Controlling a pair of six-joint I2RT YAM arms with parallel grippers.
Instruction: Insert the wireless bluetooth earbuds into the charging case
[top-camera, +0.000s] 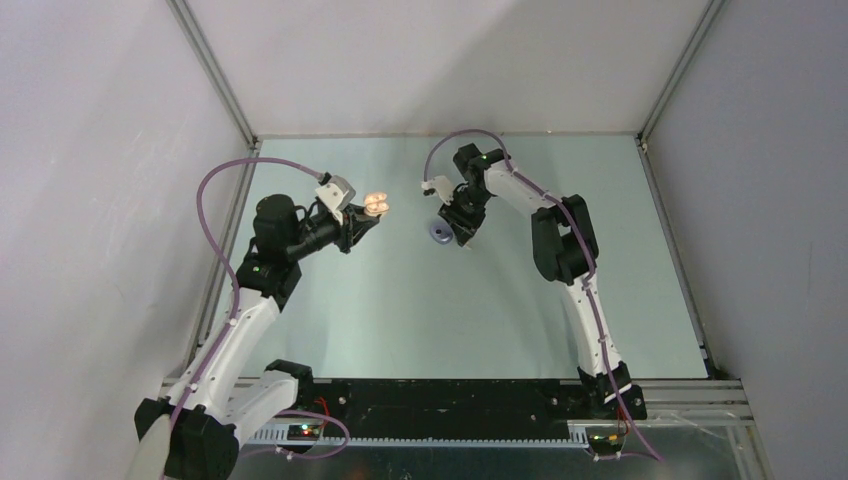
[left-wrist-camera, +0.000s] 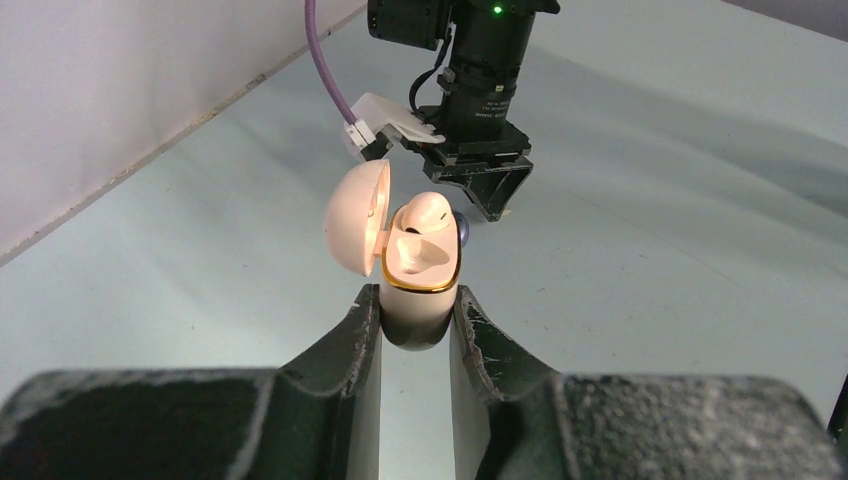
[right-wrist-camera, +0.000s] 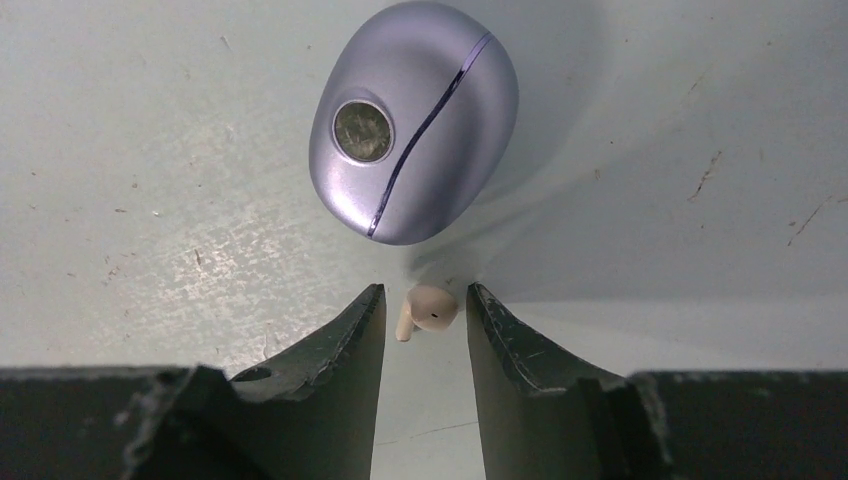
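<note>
Left pincer (left-wrist-camera: 415, 300) is clenched on the cream charging case (left-wrist-camera: 418, 300), gripping its lower body and holding it above the tabletop (top-camera: 400, 300) in the far half, toward the left edge. The case lid (left-wrist-camera: 355, 215) is swung open to the left. One cream earbud (left-wrist-camera: 428, 212) sits in the case, and the slot beside it shows bare.

Right pincer (right-wrist-camera: 425, 295) points down at the tabletop near the middle of the far half. A second cream earbud (right-wrist-camera: 430, 308) sits between its fingertips (right-wrist-camera: 345, 350). They are not clamped on it but just flank it.

The lilac case (right-wrist-camera: 415, 120) lies shut on the tabletop just beyond that earbud, apart from it. In the left wrist view the right pincer hangs just behind the open cream case.
</note>
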